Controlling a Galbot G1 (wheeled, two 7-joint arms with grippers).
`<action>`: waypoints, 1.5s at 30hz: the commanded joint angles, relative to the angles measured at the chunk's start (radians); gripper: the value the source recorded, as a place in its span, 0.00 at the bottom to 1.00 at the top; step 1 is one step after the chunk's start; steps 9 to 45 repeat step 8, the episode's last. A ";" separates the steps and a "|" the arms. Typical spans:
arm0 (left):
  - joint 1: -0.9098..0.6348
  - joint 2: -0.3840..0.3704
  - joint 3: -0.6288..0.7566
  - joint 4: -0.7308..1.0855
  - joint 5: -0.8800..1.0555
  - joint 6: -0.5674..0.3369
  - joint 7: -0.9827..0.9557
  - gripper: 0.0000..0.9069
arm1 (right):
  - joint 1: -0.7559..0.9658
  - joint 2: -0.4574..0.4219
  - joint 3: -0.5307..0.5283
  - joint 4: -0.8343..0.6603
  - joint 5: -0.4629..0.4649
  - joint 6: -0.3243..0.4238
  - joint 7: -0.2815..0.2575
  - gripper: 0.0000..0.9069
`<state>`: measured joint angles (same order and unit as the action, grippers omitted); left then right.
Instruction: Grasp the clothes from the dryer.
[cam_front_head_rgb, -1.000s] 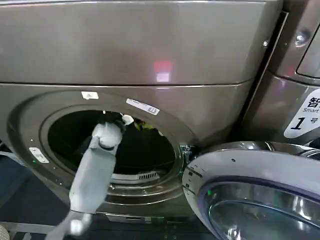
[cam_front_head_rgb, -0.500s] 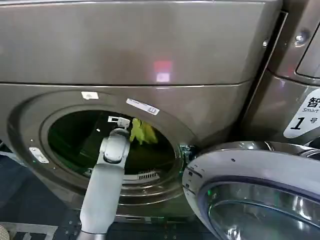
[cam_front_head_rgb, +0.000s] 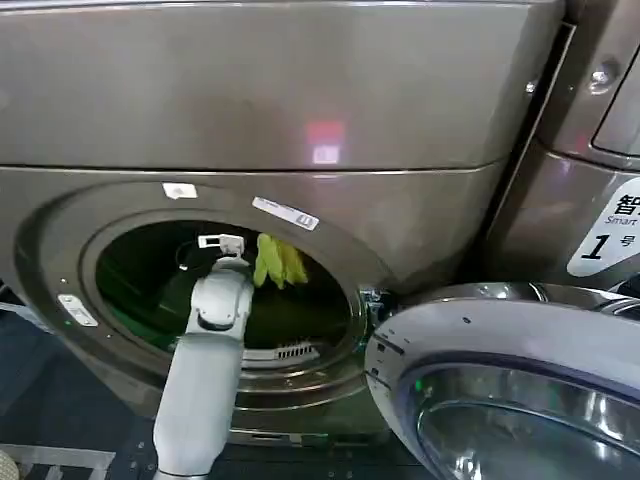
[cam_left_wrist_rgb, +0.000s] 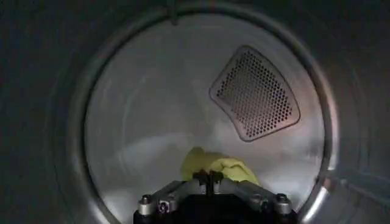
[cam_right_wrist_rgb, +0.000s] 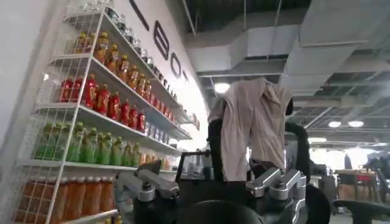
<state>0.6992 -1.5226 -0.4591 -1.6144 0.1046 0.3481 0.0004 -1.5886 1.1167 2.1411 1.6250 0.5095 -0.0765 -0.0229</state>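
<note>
**Left arm lifts yellow-green cloth at dryer mouth**

The left end effector (cam_front_head_rgb: 262, 250) is clenched on the clothes (cam_front_head_rgb: 279, 261), one small yellow-green piece hanging at about one o'clock in the round opening of the dryer (cam_front_head_rgb: 300, 110), held high so it likely clears the rim. The drum's one perforated vent (cam_left_wrist_rgb: 256, 92) sits behind. The right end effector (cam_right_wrist_rgb: 213, 182) waits released, facing shelves of bottles (cam_right_wrist_rgb: 91, 97). One silver-rimmed door (cam_front_head_rgb: 510, 390) stands open at four o'clock.

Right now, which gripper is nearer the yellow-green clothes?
Left. The left gripper is inside the dryer drum, shut on the clothes. The right gripper is away from the machine, facing shelves of bottles.
</note>
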 joint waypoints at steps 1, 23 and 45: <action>0.003 0.005 -0.001 -0.004 -0.028 0.000 -0.007 0.00 | 0.000 -0.001 0.015 0.008 0.001 -0.031 -0.007 1.00; 0.007 0.016 -0.001 -0.011 -0.029 0.000 -0.006 0.00 | -0.004 0.000 0.022 0.010 -0.007 -0.045 -0.001 1.00; 0.007 0.016 -0.001 -0.011 -0.029 0.000 -0.006 0.00 | -0.004 0.000 0.022 0.010 -0.007 -0.045 -0.001 1.00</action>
